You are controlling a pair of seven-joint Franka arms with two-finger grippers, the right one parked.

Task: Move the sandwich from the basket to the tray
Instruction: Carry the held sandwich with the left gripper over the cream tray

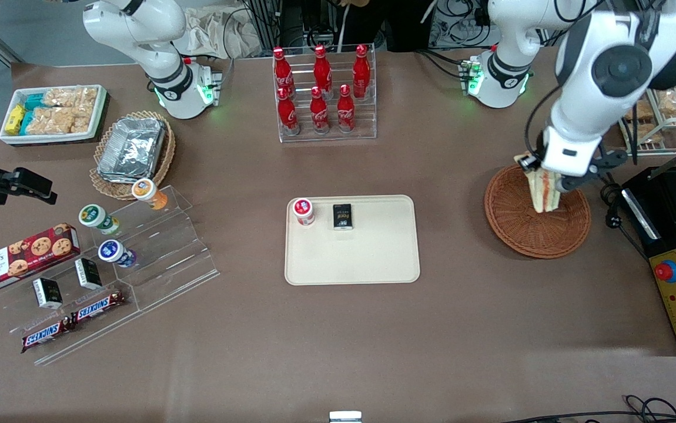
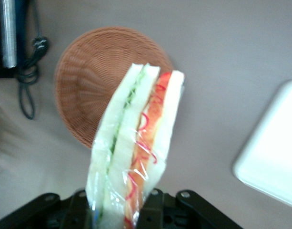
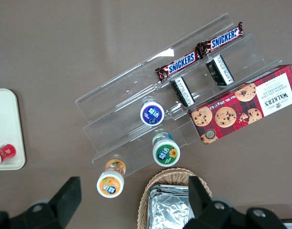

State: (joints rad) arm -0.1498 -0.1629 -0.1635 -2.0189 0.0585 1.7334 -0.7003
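Beige tray (image 1: 352,258) mid-table, carrying a red-lidded cup (image 1: 303,211) and a small black packet (image 1: 342,216). Wicker basket (image 1: 526,229) toward working arm's end, empty. Left gripper (image 1: 551,183) above it, fingers clamped on plastic-wrapped sandwich (image 2: 136,143), lifted clear of the basket.

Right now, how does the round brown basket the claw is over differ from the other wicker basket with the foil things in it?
The basket under the claw is reddish-brown; the tan basket is lighter. The basket lies empty, since the claw holds the sandwich above it; the tan basket holds foil containers. The basket sits toward the working arm's end, the tan basket toward the parked arm's. Both are round woven wicker.
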